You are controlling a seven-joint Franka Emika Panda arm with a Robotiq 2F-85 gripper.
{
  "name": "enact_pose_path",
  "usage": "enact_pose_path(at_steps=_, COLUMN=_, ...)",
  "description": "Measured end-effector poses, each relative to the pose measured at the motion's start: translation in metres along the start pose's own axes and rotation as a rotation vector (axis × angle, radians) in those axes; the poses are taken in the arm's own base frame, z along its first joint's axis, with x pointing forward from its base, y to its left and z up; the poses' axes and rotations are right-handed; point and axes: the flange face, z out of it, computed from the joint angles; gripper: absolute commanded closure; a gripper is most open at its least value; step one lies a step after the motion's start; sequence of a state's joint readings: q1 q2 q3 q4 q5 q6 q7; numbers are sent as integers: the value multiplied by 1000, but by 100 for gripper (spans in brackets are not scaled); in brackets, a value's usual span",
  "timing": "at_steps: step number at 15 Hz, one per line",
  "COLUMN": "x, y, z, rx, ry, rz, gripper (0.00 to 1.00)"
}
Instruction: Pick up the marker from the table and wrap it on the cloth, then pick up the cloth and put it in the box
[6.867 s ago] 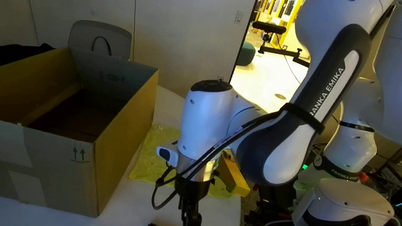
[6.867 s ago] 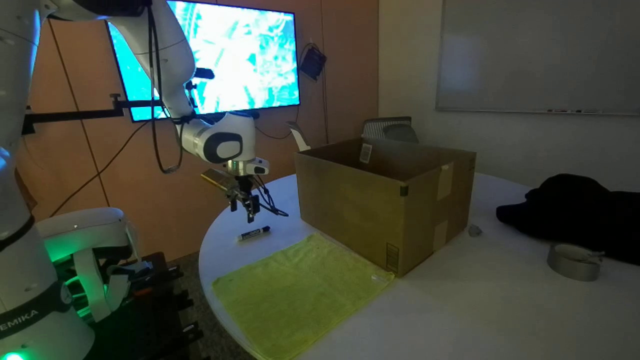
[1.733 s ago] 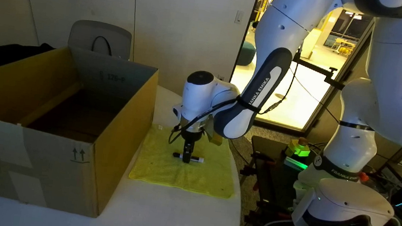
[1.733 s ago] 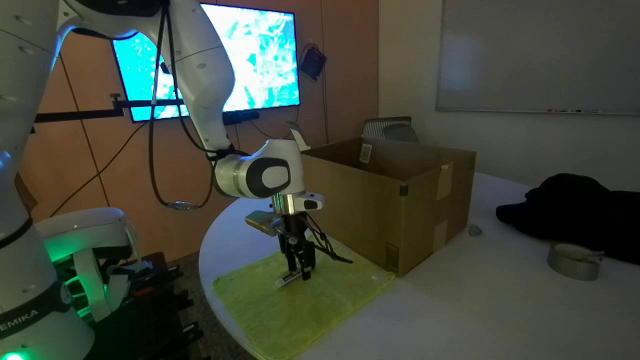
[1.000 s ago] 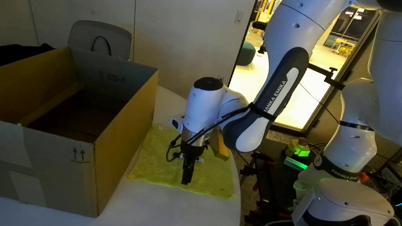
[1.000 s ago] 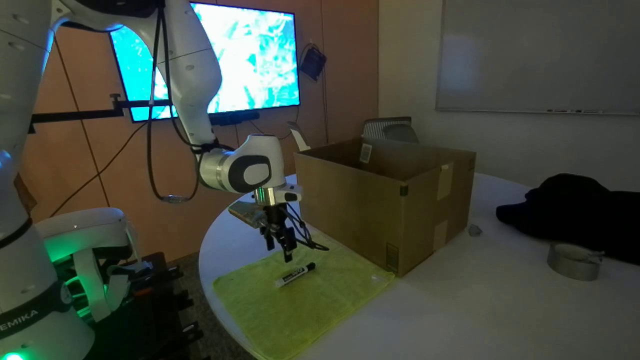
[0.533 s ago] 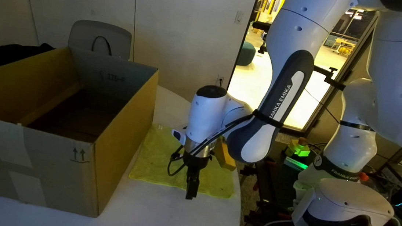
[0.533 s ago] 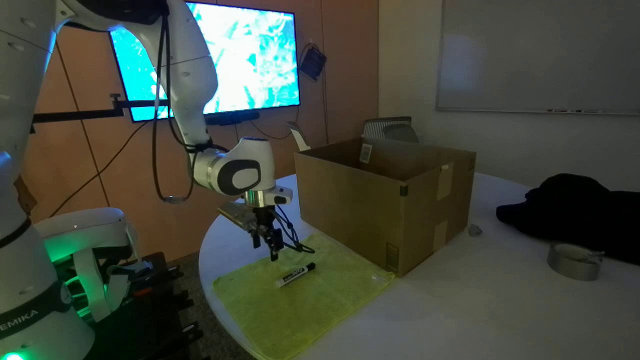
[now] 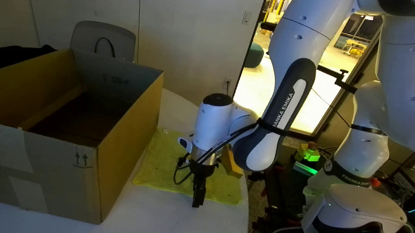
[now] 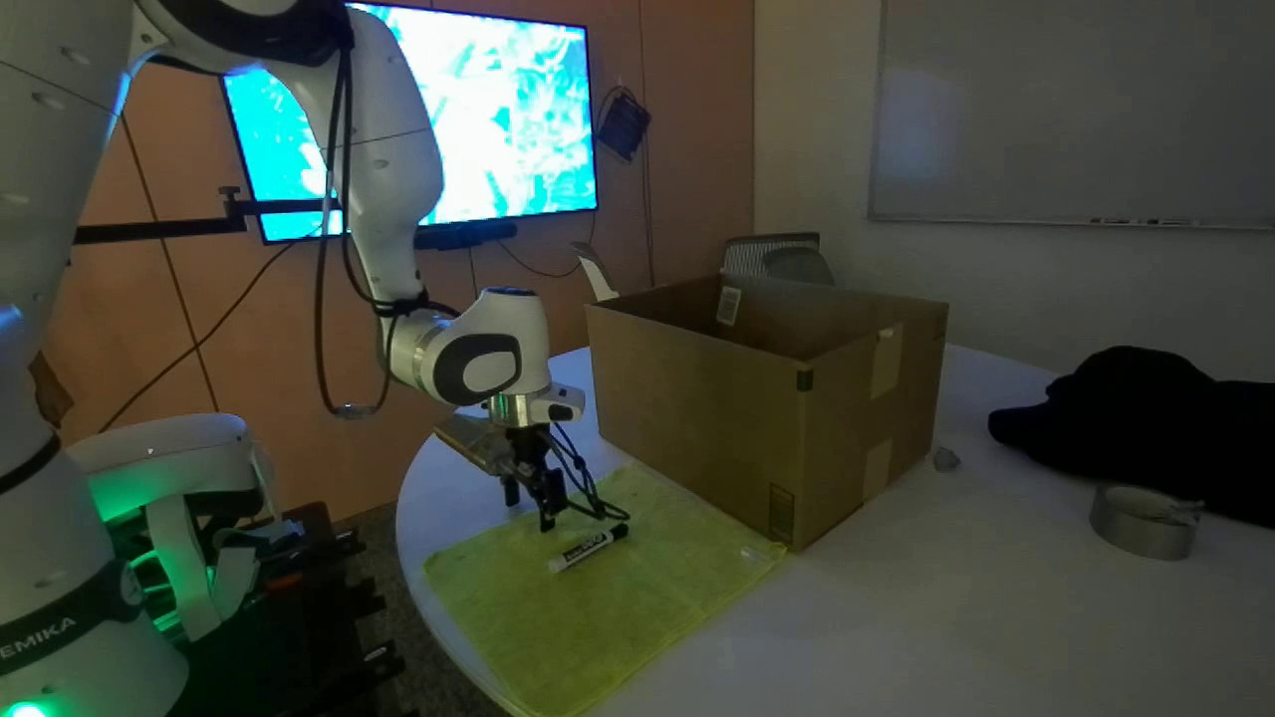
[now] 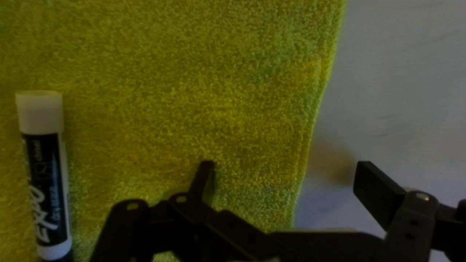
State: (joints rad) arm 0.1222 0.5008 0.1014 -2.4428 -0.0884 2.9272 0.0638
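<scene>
The black marker with white ends [image 10: 588, 548] lies on the yellow-green cloth [image 10: 618, 627], which is spread flat beside the box. In the wrist view the marker [image 11: 45, 182] is at the left, outside the jaws; my arm hides it in an exterior view. My gripper [image 11: 285, 165] is open and empty across the cloth's edge: one finger is over the cloth [image 11: 182, 91], the other over the white table [image 11: 393, 91]. In both exterior views the gripper [image 10: 529, 512] [image 9: 197, 201] is low at that edge. Whether the fingertips touch anything, I cannot tell. The open cardboard box [image 9: 27, 167] [image 10: 707, 428] is empty inside.
The box wall stands close along one side of the cloth. A grey tape roll [image 10: 1144, 523], a small grey lump [image 10: 946, 459] and black fabric [image 10: 1146, 428] are on the table beyond the box. The table's round edge [image 9: 245, 226] is near the gripper.
The marker went from the bare table onto the cloth and was let go. The gripper then rose and moved off it to the cloth's edge, and has lowered slightly in the last half second.
</scene>
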Motion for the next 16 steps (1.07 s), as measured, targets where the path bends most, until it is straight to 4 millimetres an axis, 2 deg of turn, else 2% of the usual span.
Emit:
enact_pose_path(at_steps=5, x=-1, y=3, z=3, rx=3, ry=1, rz=4, gripper=0)
enact_pose_path(at_steps=7, x=-1, y=4, z=3, rx=3, ry=1, rz=3, gripper=5)
enact_pose_path(at_steps=9, x=-1, y=4, z=3, rx=4, ry=1, rz=3, gripper=29)
enact_pose_path(at_steps=16, x=1, y=4, z=-1, rx=6, ry=9, rz=2, gripper=84)
